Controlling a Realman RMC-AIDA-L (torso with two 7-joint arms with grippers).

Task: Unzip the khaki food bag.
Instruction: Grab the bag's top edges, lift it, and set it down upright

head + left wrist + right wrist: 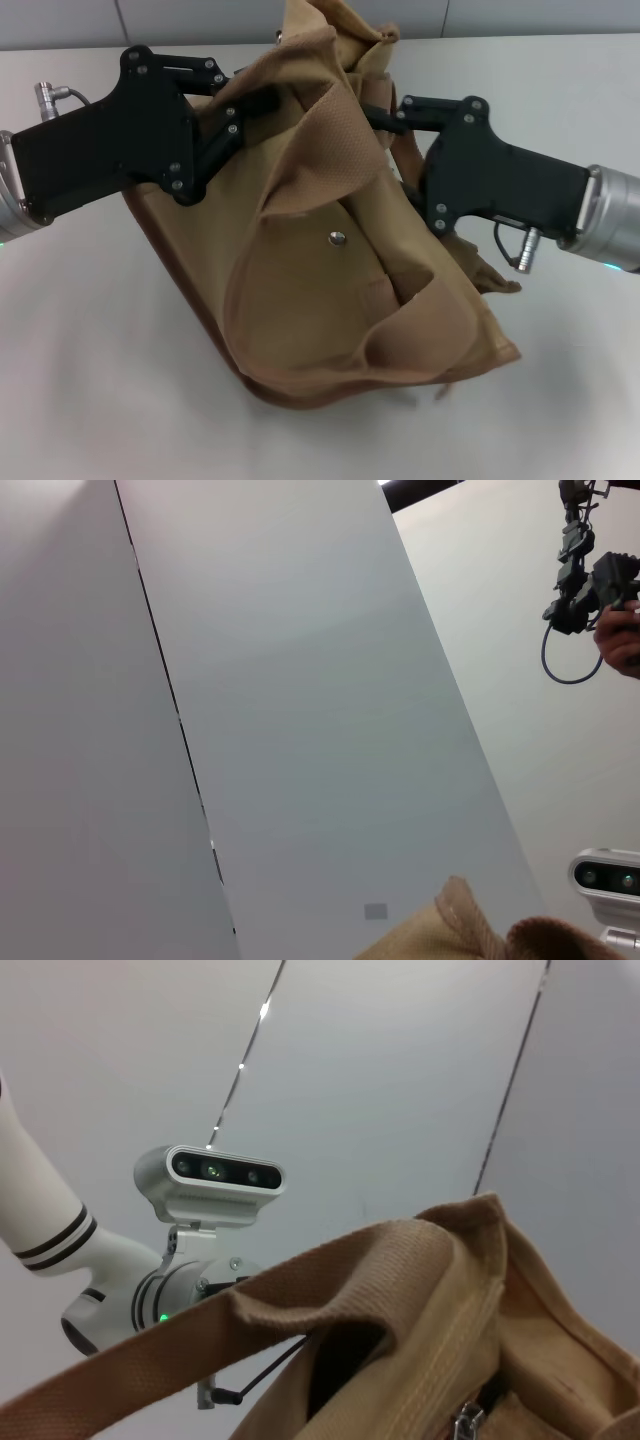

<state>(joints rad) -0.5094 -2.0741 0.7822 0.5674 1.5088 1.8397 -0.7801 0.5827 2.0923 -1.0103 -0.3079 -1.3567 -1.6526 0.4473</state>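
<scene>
Sitting tilted btwn both grippers, khaki food bag (330, 270); jaws' state unclear.

Pale counter (90, 330) carrying one khaki food bag (330, 300)

The counter is a plain off-white surface that fills the head view from the near edge up to a grey panelled wall behind it. The khaki food bag is the only thing resting on it, sitting about in the middle and tipped over at an angle, so that its lower corner and darker brown-piped bottom edge press against the surface on the near side. The front pocket with its metal snap (337, 238) faces up and forward, and a soft shadow spreads on the counter under the bag's left side.
</scene>
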